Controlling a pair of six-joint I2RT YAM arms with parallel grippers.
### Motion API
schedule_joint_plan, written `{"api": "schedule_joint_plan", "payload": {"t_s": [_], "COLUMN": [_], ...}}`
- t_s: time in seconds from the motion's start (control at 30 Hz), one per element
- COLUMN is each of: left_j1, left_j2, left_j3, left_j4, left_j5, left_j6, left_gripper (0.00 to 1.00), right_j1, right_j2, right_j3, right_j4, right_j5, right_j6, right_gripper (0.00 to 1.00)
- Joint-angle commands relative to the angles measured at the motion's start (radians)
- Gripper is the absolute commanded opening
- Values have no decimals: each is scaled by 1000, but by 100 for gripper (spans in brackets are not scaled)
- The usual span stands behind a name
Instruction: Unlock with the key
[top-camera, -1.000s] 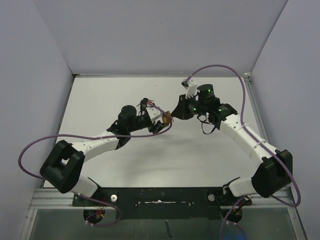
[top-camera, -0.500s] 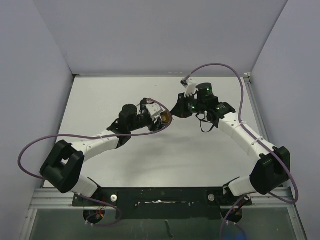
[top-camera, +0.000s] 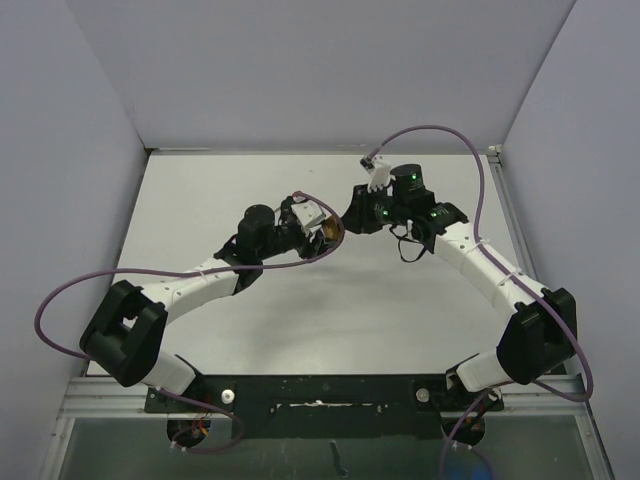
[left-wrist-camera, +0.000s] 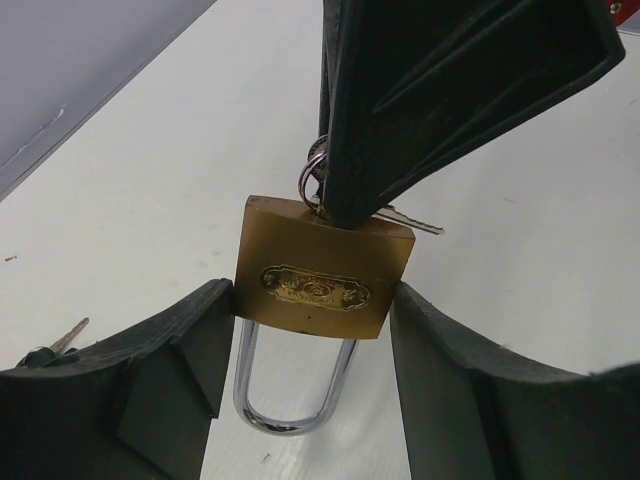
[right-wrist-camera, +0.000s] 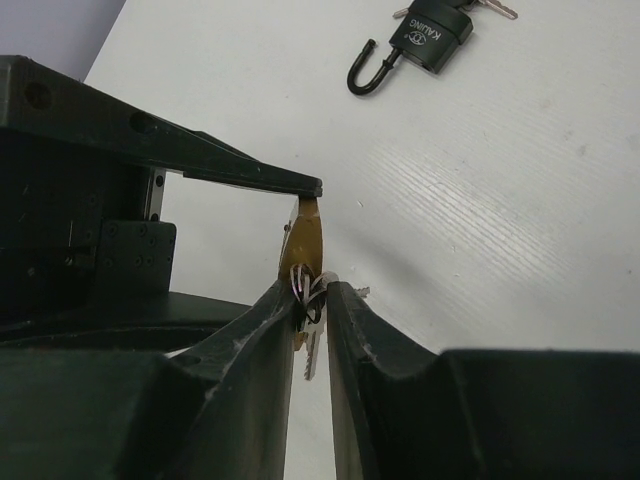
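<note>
Both wrists have crept toward the back wall since a second ago, and the left one has rolled. Now the left gripper (left-wrist-camera: 310, 305) clamps the brass padlock (left-wrist-camera: 322, 282) by its two sides, up off the table (top-camera: 200, 200), shackle (left-wrist-camera: 290, 405) pointing back toward the gripper's palm. At the padlock's other end sits the right gripper (right-wrist-camera: 312, 285), jaws a narrow slit around the key ring (right-wrist-camera: 300, 283); pinching or not, I can't tell. A key (left-wrist-camera: 410, 222) pokes out beside that end. A black padlock (right-wrist-camera: 430, 40) lies well apart from the brass one.

Light: bright, even, from above you.
Shadows: soft, faint beneath the left gripper (left-wrist-camera: 312, 310).
Focus: your right gripper's (right-wrist-camera: 312, 295) near fingers blur; beyond them is sharp.
</note>
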Motion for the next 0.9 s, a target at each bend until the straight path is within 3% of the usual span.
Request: {"api": "schedule_joint_plan", "payload": {"t_s": [0.0,0.27,0.87], "left_j1": [-9,-9,-17], "left_j2": [-36,-19,-4], "left_j3": [102,82,48], "left_j4": [275,275,235], "left_j5": [22,22,20], "left_j6": [-23,-37,-57], "left_gripper": [0,0,0], "right_j1": [16,-13,-117], "right_j2": [1,-23,-83], "right_j3": [-2,-15,-62], "right_j4": [5,41,116], "right_j5": [-41,-47,-117], "right_j6": [27,52,114], "right_gripper": [21,33,40]}}
